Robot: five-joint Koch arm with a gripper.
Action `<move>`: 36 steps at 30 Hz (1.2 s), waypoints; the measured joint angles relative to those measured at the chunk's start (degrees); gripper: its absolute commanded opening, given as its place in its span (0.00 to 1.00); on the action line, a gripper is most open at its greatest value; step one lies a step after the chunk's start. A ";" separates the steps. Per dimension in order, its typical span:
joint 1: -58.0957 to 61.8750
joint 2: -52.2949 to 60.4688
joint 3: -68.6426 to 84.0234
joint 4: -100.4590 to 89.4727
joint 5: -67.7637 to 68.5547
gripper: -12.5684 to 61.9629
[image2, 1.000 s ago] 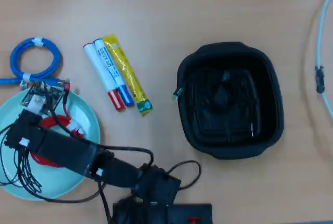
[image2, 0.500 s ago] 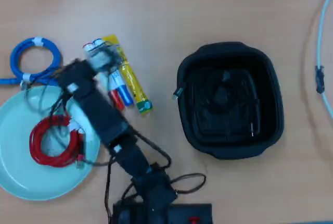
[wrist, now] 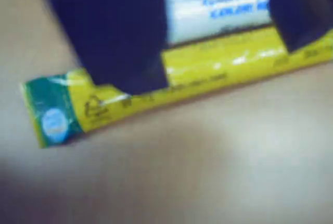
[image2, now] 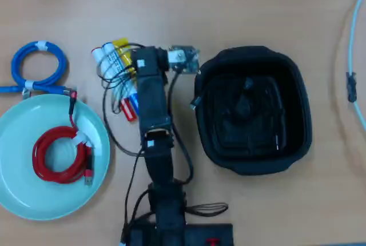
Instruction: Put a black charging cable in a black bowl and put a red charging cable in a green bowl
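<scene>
A pale wooden desk (image2: 269, 6) is seen from the overhead view, and everything rests on it. The black robot arm (image2: 155, 143) runs up from the bottom edge to the middle of the picture.

To the right of the arm, the black bowl (image2: 297, 103) is placed, a deep rounded-square container. The black charging cable (image2: 243, 106) is seen inside it, dark against the dark base, so its shape is hard to make out.

At lower left, the green bowl (image2: 23, 191) is placed, a shallow round mint dish. The red charging cable (image2: 57, 157) is coiled inside it, tied with a white band, with one end trailing up over the rim.

Just above the green bowl, a blue coiled cable (image2: 35, 66) lies on the desk.

Near the arm's tip, white markers with red and blue caps are seen beside a slim yellow pack. In the wrist view, the yellow pack (wrist: 218, 65) lies on the desk, and the two dark jaws of the end effector (wrist: 218, 36) are held apart on either side of it, blurred and close to the lens.

At the far right edge, a thin pale cable (image2: 351, 57) curves down the desk.
</scene>
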 measured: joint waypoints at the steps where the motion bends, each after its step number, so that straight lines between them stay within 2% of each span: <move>1: 0.88 0.62 4.48 -2.55 0.00 0.48; 7: 3.52 17.40 39.73 -26.28 0.09 0.48; 10: 4.39 29.18 50.10 -34.89 0.00 0.47; 15: 5.71 51.15 63.19 -38.76 1.49 0.47; 20: 8.00 65.92 86.84 -53.88 6.42 0.47; 27: 8.70 68.64 110.83 -82.53 6.86 0.48; 32: 9.05 68.73 121.82 -99.93 9.93 0.48; 36: 9.05 68.73 126.65 -102.39 10.90 0.48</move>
